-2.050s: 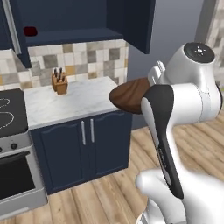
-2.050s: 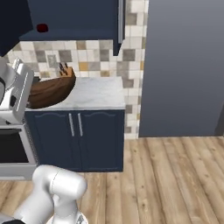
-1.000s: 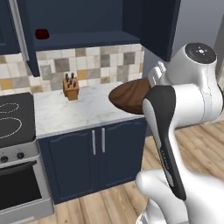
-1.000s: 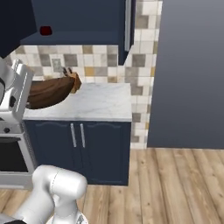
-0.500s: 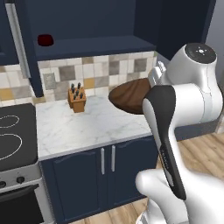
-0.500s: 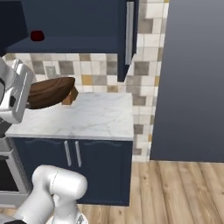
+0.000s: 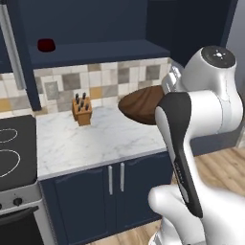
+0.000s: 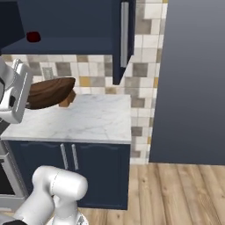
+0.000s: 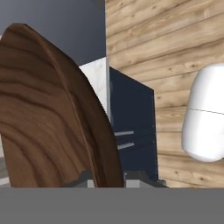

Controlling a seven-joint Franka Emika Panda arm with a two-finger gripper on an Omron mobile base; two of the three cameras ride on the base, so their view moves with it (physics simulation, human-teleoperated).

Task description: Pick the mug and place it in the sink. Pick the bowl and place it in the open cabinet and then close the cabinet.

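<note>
The dark brown wooden bowl [image 7: 141, 104] hangs tilted above the marble counter, held by its rim. My gripper [image 9: 107, 179] is shut on that rim, and the bowl [image 9: 48, 122] fills the left of the hand view. From the right base view the bowl [image 8: 48, 93] sticks out rightward from my gripper [image 8: 28, 94]. The navy upper cabinet [image 7: 95, 50] stands open above and behind the bowl, its dark shelf showing. Its right door [image 8: 125, 35] is swung out with its silver bar handle. The mug and the sink are out of view.
A small dark red thing [image 7: 46, 45] sits on the cabinet shelf. A wooden knife block [image 7: 82, 110] stands on the marble counter [image 7: 95, 139] by the tiled wall. A stove [image 7: 14, 148] adjoins on the left. A tall navy panel [image 8: 193, 79] rises to the right.
The base has driven closer to the counter, so the counter, knife block and open cabinet have shifted and grown in both base views. The bowl stays in my gripper.
</note>
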